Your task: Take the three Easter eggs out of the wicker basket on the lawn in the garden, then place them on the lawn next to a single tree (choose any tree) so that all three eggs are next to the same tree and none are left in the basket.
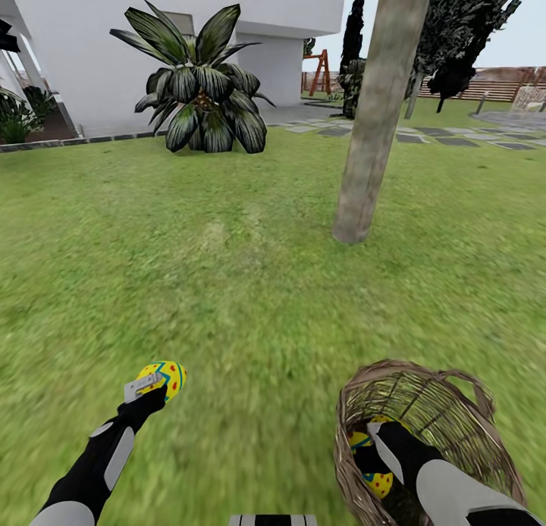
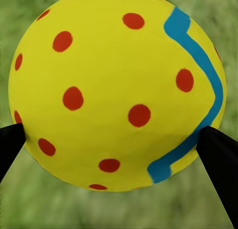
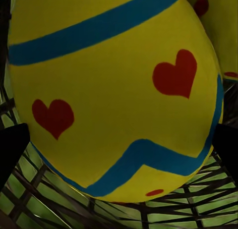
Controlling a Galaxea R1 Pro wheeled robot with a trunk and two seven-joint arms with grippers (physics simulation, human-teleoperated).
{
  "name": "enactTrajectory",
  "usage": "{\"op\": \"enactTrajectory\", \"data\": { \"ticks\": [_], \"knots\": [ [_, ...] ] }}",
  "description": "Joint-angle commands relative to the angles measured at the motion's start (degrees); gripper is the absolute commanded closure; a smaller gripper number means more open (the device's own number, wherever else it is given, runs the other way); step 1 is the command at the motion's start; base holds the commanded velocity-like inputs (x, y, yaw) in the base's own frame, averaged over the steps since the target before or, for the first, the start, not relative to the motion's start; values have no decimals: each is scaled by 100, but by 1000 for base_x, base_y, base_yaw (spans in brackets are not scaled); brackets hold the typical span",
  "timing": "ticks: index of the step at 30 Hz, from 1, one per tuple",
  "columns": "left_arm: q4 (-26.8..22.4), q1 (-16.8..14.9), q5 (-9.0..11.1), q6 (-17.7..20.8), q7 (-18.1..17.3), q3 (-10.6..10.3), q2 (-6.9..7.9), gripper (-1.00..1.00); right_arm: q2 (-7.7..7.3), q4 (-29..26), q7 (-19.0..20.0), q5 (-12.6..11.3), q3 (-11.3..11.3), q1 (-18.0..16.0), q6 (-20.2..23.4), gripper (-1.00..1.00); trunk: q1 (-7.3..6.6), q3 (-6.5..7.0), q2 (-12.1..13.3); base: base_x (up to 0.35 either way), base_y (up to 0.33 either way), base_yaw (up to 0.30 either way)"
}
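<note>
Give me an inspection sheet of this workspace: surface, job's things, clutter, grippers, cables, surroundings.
Surface: lawn, green grass with yellowish patches.
Job's things: one egg held above the grass; wicker basket tipped, with two more eggs inside; tree trunk stands ahead.
Clutter: nothing seen.
Grippers: left gripper closed on the egg; right gripper reaches into the basket, fingers either side of an egg.
Cables: nothing seen.
Surroundings: white house, palm-like plant, stepping stones, wooden fence.
</note>
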Motion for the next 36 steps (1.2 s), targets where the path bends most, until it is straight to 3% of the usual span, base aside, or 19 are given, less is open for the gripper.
{"op": "enactTrajectory", "data": {
  "ticks": [1, 5, 14, 19, 36],
  "knots": [
    [3, -4, 52, 42, -40, 20, 1, 100, -4, -12, 2, -48, 39, 0, 30, 100, -1, -5, -2, 0, 0, 0],
    [13, -1, 50, 45, -40, 20, 3, 100, -4, -9, 2, -49, 39, 0, 31, 100, -1, -5, -2, 0, 0, 0],
    [102, -1, 42, 51, -39, 8, -9, 100, -4, -9, -5, -47, 39, 0, 31, 100, -24, 195, 10, 0, 0, 0],
    [135, 0, 41, 51, -32, -140, -16, 100, -4, -10, -7, -45, 39, 0, 31, 100, -37, 305, 17, 0, 0, 0],
    [144, -6, 41, 51, -23, -156, -23, 100, -20, -9, -6, -48, 38, 0, 28, 100, -81, 682, 40, 0, 0, 0]
  ]
}}
